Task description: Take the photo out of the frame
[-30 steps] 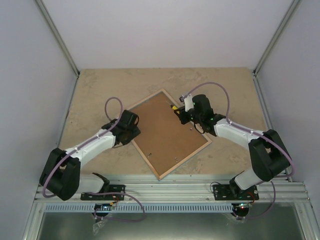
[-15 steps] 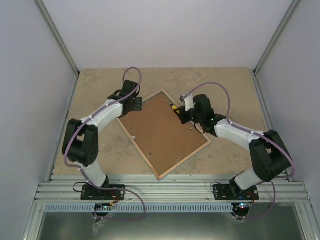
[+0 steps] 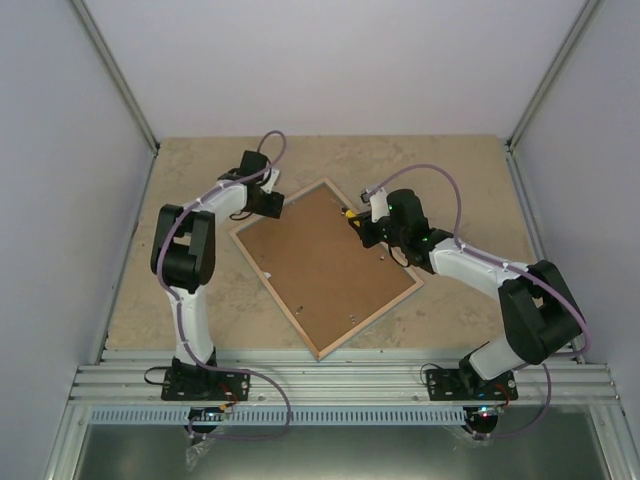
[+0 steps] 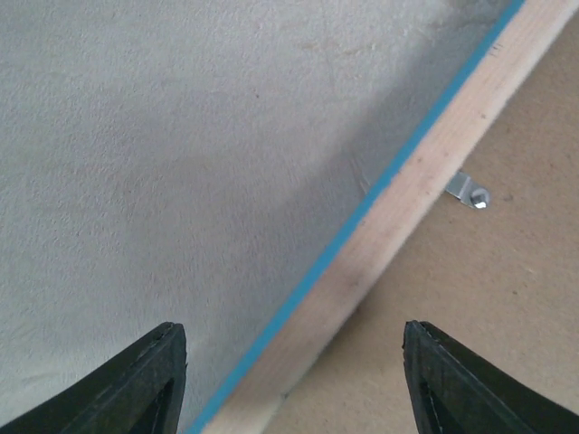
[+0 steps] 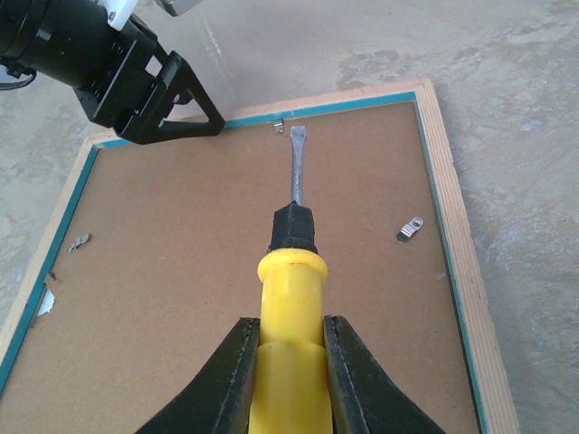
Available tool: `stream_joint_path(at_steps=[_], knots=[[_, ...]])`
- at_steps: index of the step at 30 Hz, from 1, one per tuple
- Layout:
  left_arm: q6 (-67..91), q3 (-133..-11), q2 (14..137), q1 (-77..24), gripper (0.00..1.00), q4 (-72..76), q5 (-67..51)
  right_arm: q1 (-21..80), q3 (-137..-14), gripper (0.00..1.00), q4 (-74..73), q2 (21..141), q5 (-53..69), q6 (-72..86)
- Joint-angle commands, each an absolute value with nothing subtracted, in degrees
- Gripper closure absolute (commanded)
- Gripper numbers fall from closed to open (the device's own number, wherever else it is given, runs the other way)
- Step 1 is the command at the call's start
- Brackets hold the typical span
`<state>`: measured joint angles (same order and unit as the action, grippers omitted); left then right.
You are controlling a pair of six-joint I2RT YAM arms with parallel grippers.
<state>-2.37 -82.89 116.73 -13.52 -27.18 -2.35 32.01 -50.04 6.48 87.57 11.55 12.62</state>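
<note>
The frame [image 3: 325, 272] lies face down on the table, its brown fibreboard back up, with a pale wood rim and turquoise edge. The photo is hidden under the back panel. My left gripper [image 3: 268, 204] is open over the frame's far-left edge. In the left wrist view its open jaws [image 4: 294, 380] straddle the rim [image 4: 407, 199]. My right gripper [image 3: 366, 226] is shut on a yellow-handled screwdriver [image 5: 291, 298]. The blade tip [image 5: 297, 137] is over the back panel, just short of a metal clip [image 5: 280, 124] at the far rim.
More small metal clips hold the back panel, at the right [image 5: 411, 229], the left [image 5: 79, 242] and near my left gripper [image 4: 469, 192]. Grey walls close in the beige table [image 3: 450, 170] on three sides. The arm bases stand on a rail at the near edge.
My left arm has swung from the frame's left side up to its far-left edge, where its gripper is open over the rim. The right arm and screwdriver have not moved.
</note>
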Motion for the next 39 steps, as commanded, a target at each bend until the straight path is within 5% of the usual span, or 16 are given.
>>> stream_joint_path(at_steps=[1,7,21,39], knots=[[-5.2,-85.6,119.5,-11.8,0.34,-28.7,-8.4,31.7,-49.5,1.0,8.3,86.5,11.0,11.8],[-5.6,-86.3,121.4,-11.3,0.41,-29.6,-10.6,31.8,-49.5,1.0,8.4,86.7,11.0,11.8],[-1.9,-85.2,122.5,-10.2,0.79,-30.7,-6.6,31.7,-49.7,1.0,8.2,87.0,11.2,12.0],[9.0,-71.3,109.5,-12.5,0.85,-34.2,-4.7,32.7,-50.8,1.0,7.3,87.3,14.0,12.0]])
